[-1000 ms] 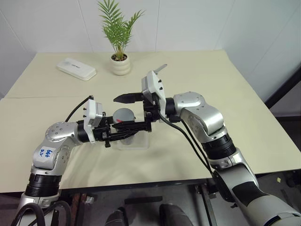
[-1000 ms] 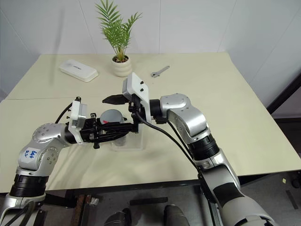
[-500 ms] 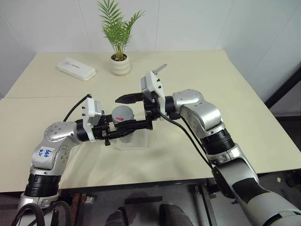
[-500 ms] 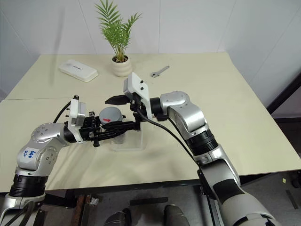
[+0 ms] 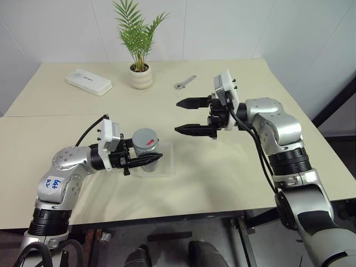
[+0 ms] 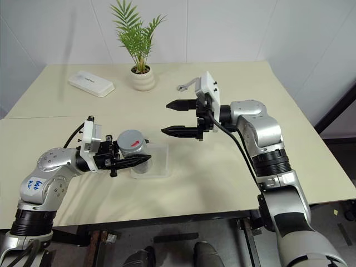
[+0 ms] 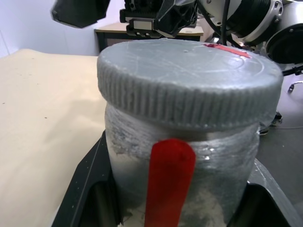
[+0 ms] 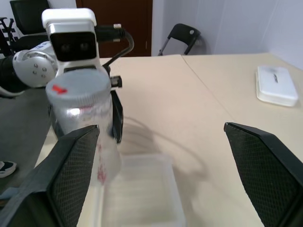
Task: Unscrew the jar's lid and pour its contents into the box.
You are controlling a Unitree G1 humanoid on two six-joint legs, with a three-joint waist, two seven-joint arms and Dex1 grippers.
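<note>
Holding the jar (image 5: 146,146) upright with our left gripper (image 5: 151,159) pinched around its sides, we keep it just above the clear box (image 5: 165,164) near the table's (image 5: 67,122) front edge. Its grey lid (image 7: 189,85) sits on, seemingly screwed down. Our right gripper (image 5: 188,116), fingers spread wide and empty, hangs well apart toward the table's middle. Risks we judge: an off-centre grab skidding off the ribbed lid, or twisting the whole jar loose, tipping it outside the box.

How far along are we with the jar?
Done: the left gripper is shut on the jar, holding it over the box. In hand: the lid is on, and the right gripper stands open, apart from it. Left: unscrewing and pouring.
</note>
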